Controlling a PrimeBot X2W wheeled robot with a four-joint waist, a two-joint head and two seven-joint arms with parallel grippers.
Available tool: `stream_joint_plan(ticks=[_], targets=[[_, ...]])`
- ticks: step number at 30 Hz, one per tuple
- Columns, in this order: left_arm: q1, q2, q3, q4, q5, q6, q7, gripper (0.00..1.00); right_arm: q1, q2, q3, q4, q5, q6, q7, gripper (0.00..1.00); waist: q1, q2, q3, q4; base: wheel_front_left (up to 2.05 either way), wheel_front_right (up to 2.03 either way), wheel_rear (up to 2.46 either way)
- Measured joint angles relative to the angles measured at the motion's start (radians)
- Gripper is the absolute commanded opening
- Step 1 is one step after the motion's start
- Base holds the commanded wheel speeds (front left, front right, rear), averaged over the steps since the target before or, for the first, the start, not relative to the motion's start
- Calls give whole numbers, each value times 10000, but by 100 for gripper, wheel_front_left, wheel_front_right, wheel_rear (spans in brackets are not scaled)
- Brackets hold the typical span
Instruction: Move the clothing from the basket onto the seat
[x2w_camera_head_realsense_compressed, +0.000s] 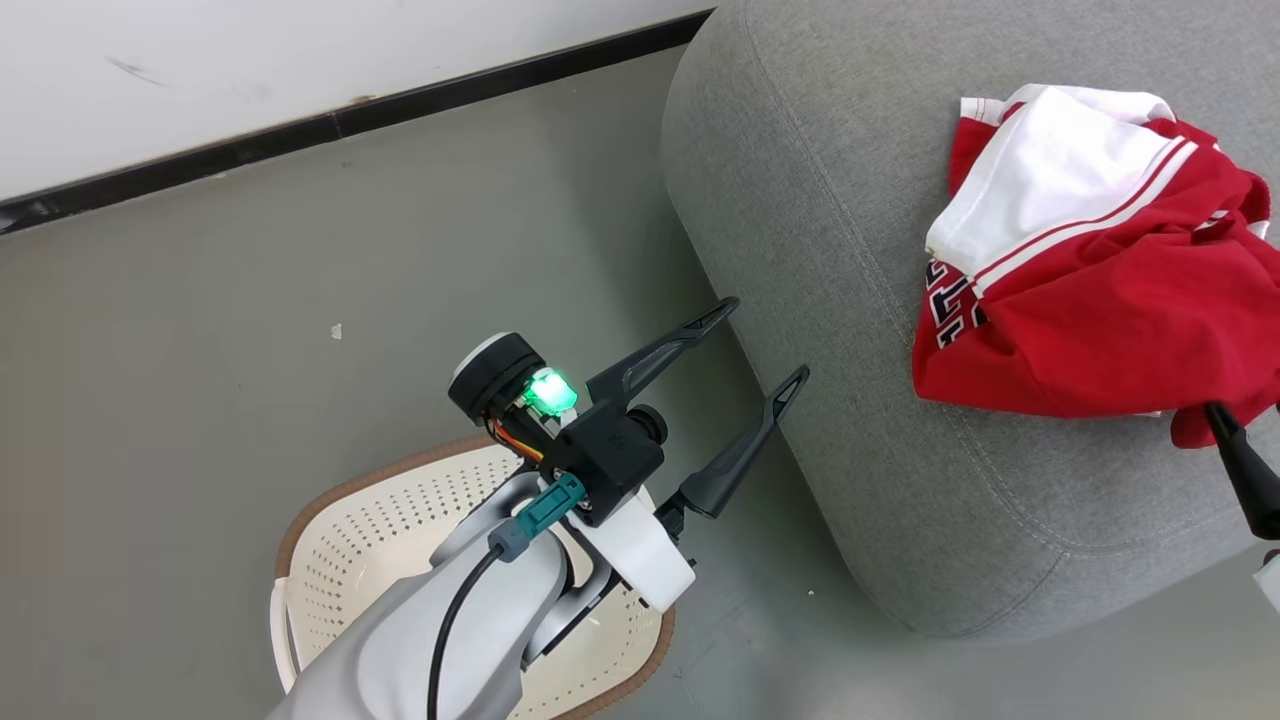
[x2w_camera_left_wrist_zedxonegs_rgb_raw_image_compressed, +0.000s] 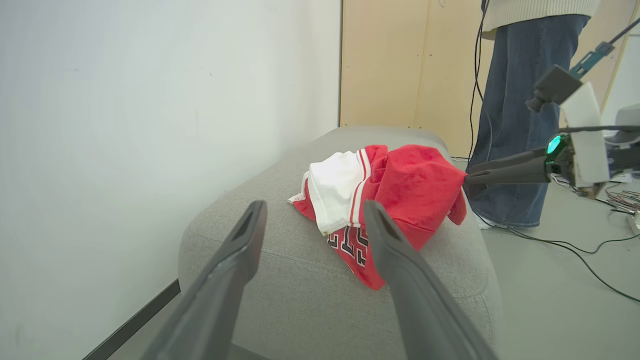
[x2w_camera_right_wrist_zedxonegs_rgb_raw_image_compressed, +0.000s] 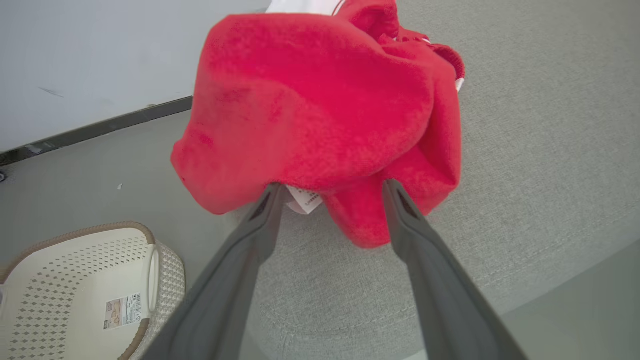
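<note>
One basket (x2w_camera_head_realsense_compressed: 360, 560): at 7 o'clock in my head view, standing on the grey floor (x2w_camera_head_realsense_compressed: 250, 330), partly hidden by my left arm and well apart from the garment.
Left gripper (x2w_camera_head_realsense_compressed: 765, 340): near centre, just past the basket's far rim. Its fingers are spread wide and point toward 2 o'clock at the edge of the seat. I see nothing between them.
Seat (x2w_camera_head_realsense_compressed: 850, 400): the grey sofa runs from 12 round to 5 o'clock, with its rounded corner nearest my left fingers.
Clothing (x2w_camera_head_realsense_compressed: 1100, 300): a red-and-white bundle lying on the seat at 3 o'clock, white sleeve uppermost, block lettering showing on its 9 o'clock side.
Right gripper (x2w_camera_right_wrist_zedxonegs_rgb_raw_image_compressed: 331, 187): at 4 o'clock in the head view. Through its wrist camera I see the fingers standing wide apart, their tips touching the bundle's near red hem. A fold hangs loose between them and is not pinched.
Person (x2w_camera_left_wrist_zedxonegs_rgb_raw_image_compressed: 505, 125): at 2 o'clock in the left wrist view, legs in blue jeans standing beyond the seat, with cables (x2w_camera_left_wrist_zedxonegs_rgb_raw_image_compressed: 575, 250) trailing on the floor nearby.
</note>
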Motion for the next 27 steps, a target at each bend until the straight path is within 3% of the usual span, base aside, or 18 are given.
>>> stream_joint_plan(ticks=[13, 19, 27], targets=[[68, 33, 230, 10, -100, 88, -81, 100, 358, -767, -886, -2021, 199, 0, 217, 100, 0, 0, -248, -217, 0, 0, 0], [85, 13, 414, 46, -102, 221, -92, 100, 58, -633, -1300, -2627, -138, 0, -222, 100, 0, 1, -397, -192, 0, 0, 0], [340, 173, 1009, 132, -150, 685, -165, 100, -703, 40, -932, -2995, -690, 0, -454, 100, 0, 0, -566, 167, 0, 0, 0]])
